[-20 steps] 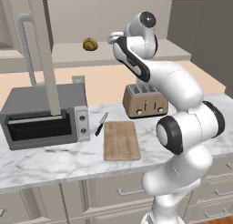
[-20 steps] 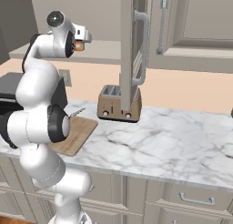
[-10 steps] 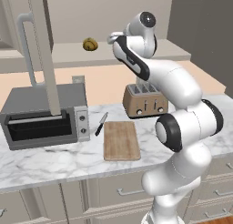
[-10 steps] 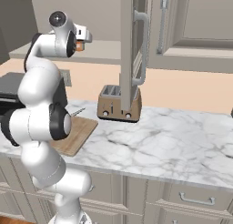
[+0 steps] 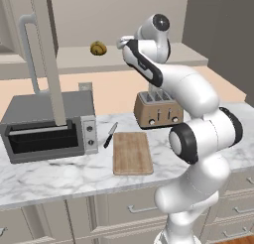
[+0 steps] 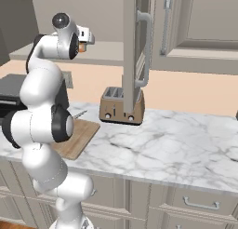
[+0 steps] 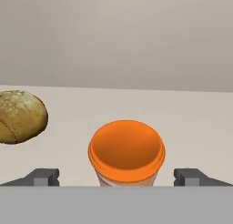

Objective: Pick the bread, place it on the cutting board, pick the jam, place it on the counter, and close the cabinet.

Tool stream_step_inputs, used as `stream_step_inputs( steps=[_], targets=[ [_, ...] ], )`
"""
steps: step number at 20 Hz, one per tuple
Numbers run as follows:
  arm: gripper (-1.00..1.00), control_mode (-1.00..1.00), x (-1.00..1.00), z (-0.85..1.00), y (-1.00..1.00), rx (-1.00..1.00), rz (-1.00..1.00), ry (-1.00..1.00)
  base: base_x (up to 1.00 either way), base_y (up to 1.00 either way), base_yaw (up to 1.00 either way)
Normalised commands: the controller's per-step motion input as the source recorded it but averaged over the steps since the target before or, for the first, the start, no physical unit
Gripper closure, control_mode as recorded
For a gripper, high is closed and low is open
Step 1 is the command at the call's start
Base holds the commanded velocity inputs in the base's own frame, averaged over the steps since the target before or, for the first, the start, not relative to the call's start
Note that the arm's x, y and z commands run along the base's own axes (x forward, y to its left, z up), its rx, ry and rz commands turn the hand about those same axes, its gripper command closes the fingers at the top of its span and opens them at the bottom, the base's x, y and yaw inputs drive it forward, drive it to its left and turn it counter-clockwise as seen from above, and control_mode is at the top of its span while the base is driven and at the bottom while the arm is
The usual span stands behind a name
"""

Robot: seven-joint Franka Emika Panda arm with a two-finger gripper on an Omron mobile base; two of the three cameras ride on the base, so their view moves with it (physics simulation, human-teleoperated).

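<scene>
Cabinet (image 5: 47, 54) door hangs open over the marbled worktop (image 6: 186, 144), where the board (image 5: 132, 152) lies bare between oven (image 5: 47, 126) and toaster (image 5: 158, 110). Up on the shelf (image 5: 64, 57), bread (image 7: 20, 116) sits left of the jam (image 7: 126, 154). Pincer (image 7: 116, 176) spread wide, tips flanking the jar, apparently not touching.

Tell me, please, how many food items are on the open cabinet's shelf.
2. The bread lies on the shelf, left in the hand view. The jam stands apart from it, between the open gripper fingertips. More may be hidden behind the door.
</scene>
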Motion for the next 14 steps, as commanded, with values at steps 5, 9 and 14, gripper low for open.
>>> stream_step_inputs(
  steps=[5, 9, 14],
  targets=[
    [-1.00, -1.00, 0.11, 0.00, 0.00, 0.00, 0.00, 0.00, 0.00, 0.00, 0.00],
    [-1.00, -1.00, 0.15, 0.00, 0.00, 0.00, 0.00, 0.00, 0.00, 0.00, 0.00],
    [-1.00, -1.00, 0.20, 0.00, 0.00, 0.00, 0.00, 0.00, 0.00, 0.00, 0.00]
  ],
)
